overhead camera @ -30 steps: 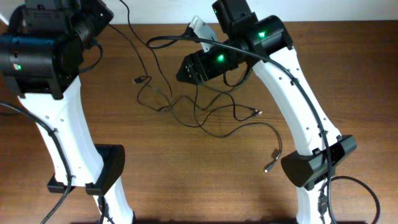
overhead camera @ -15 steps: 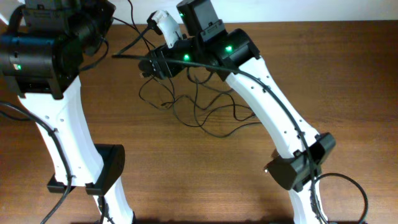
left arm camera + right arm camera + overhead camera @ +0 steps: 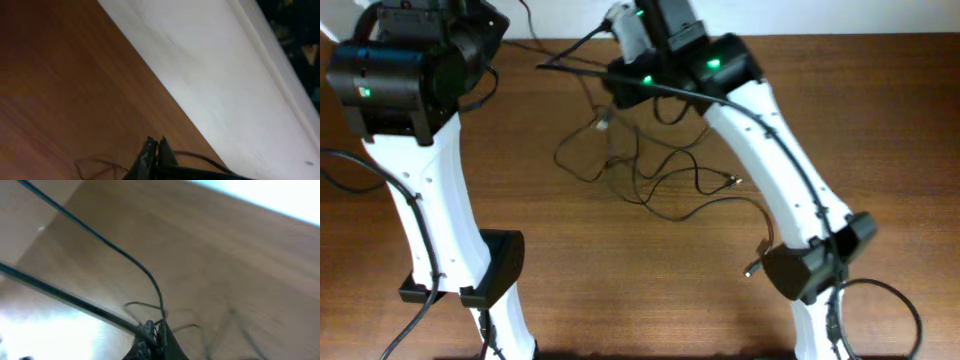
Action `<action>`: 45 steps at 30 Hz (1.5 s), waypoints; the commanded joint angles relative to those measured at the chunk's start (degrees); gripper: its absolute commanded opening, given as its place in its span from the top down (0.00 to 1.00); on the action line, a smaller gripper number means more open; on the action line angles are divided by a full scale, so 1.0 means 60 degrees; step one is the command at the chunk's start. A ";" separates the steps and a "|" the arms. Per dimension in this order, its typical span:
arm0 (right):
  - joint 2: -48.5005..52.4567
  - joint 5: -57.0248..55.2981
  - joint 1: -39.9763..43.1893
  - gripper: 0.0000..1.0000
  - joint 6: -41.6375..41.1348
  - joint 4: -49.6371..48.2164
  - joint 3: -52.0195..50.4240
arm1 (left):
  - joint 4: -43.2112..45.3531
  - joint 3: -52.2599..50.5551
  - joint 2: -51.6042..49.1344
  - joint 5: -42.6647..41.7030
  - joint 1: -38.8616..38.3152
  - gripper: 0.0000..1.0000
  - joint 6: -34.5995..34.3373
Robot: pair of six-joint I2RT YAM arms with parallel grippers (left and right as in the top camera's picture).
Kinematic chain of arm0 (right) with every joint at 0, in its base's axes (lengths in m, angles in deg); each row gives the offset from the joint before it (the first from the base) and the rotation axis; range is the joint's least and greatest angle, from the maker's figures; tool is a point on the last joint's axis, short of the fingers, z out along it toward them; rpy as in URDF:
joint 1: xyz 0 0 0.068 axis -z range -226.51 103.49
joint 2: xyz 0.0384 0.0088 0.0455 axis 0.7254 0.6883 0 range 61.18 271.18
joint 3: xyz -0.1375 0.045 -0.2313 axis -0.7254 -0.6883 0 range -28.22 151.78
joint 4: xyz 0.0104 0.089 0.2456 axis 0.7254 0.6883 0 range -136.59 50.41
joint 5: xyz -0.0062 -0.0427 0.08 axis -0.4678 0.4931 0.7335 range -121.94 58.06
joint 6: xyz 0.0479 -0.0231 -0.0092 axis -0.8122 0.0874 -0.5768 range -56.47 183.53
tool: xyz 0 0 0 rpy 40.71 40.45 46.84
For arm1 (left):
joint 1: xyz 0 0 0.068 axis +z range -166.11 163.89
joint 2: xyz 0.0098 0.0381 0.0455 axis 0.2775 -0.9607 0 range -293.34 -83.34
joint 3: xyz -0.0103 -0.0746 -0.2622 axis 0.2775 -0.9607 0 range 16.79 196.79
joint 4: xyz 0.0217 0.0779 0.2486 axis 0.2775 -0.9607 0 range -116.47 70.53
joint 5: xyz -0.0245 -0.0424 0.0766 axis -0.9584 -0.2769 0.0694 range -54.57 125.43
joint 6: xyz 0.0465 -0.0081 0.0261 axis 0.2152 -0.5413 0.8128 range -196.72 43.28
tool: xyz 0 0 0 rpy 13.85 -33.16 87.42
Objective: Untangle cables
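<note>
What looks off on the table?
The cables lie in a loose tangle mid-table, strands pulled up toward the right arm. One plug strays out by that arm's base. Nothing looks damaged.

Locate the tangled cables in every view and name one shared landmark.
Overhead: cables sprawl at upper centre.
Left wrist: one strand along the bottom edge.
Right wrist: strands converge at bottom centre.
Shared landmark: the wooden table.

Left white arm (image 3: 420, 210) and right white arm (image 3: 775, 160) both reach forward; left black 2-finger gripper (image 3: 155, 146) pinched closed, right black 2-finger gripper (image 3: 153, 328) too.
</note>
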 commanded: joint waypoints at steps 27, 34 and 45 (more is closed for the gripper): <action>-0.2382 -0.0455 0.0495 0.96 0.1672 -0.3490 0.0073 | 0.1093 -0.1198 0.0091 -0.2863 -0.1290 1.00 0.5435; -0.2495 -0.0557 0.0503 0.96 0.1752 -0.1497 0.0073 | 0.1417 -0.1198 0.0091 -0.2794 -0.1290 1.00 0.6124; -0.2368 -0.1104 0.0514 0.28 0.1399 0.0244 0.0062 | 0.4233 -0.1158 0.1770 -0.2044 0.0484 1.00 0.7788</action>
